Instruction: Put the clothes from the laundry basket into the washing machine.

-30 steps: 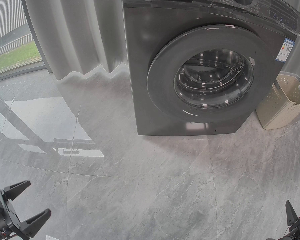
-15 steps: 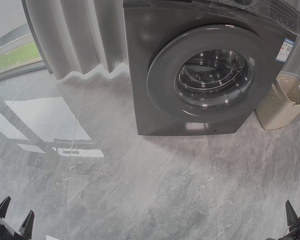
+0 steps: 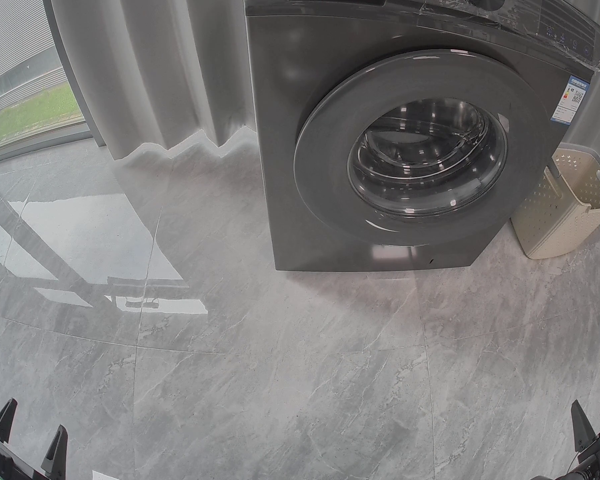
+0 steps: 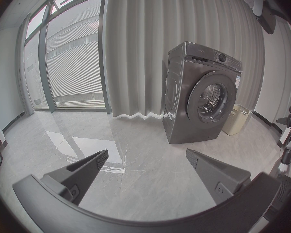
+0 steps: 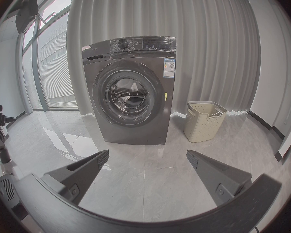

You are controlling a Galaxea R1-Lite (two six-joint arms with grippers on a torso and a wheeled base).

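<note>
A grey front-loading washing machine [image 3: 413, 148] stands ahead with its round glass door shut; it is also seen in the wrist views as washing machine [image 4: 200, 94] and washing machine [image 5: 129, 91]. A beige perforated laundry basket [image 3: 570, 201] sits on the floor to its right, also laundry basket [image 5: 204, 120] and laundry basket [image 4: 235, 123]; I cannot see clothes inside it. My left gripper [image 3: 30, 428] hangs low at the bottom left, open and empty, seen as left gripper [image 4: 145, 156] in its own view. My right gripper [image 3: 599, 408] is at the bottom right, open, shown as right gripper [image 5: 147, 156].
Grey glossy tiled floor [image 3: 280, 368] stretches between me and the machine. White curtains [image 3: 153, 55] hang behind and left of the machine, with a tall window [image 3: 20, 81] at far left. The basket stands a little away from the machine's right side.
My left gripper dropped lower and turned, from a sideways spread to fingers pointing up at the frame's bottom edge. The right gripper, machine and basket stayed put.
</note>
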